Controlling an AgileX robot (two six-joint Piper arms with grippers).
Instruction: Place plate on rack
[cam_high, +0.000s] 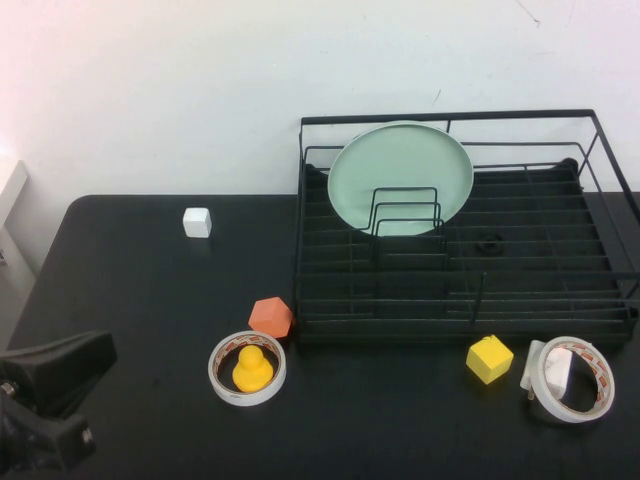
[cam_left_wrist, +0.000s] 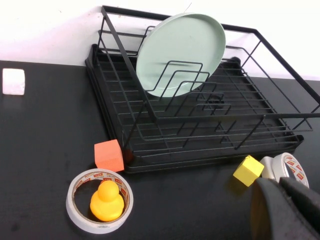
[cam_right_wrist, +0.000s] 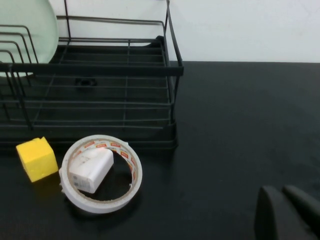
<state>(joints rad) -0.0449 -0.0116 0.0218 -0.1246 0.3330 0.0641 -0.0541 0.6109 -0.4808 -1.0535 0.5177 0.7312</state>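
The pale mint-green plate (cam_high: 400, 160) stands upright in the black wire rack (cam_high: 450, 117), leaning among the upright wire dividers at the rack's back left. It also shows in the left wrist view (cam_left_wrist: 180, 45) and partly in the right wrist view (cam_right_wrist: 25, 12). The rack shows in both wrist views too (cam_left_wrist: 127, 60) (cam_right_wrist: 100, 70). My left gripper (cam_high: 100, 352) (cam_left_wrist: 276, 185) is shut and empty at the table's near left, far from the rack. My right gripper (cam_right_wrist: 281, 192) is shut and empty over bare table to the right of the rack; it is out of the high view.
In front of the rack lie an orange block (cam_high: 270, 317), a tape ring (cam_high: 222, 385) around a yellow duck (cam_high: 252, 370), a yellow cube (cam_high: 489, 358) and a second tape ring (cam_high: 598, 380) holding a white plug. A white cube (cam_high: 197, 222) sits far left.
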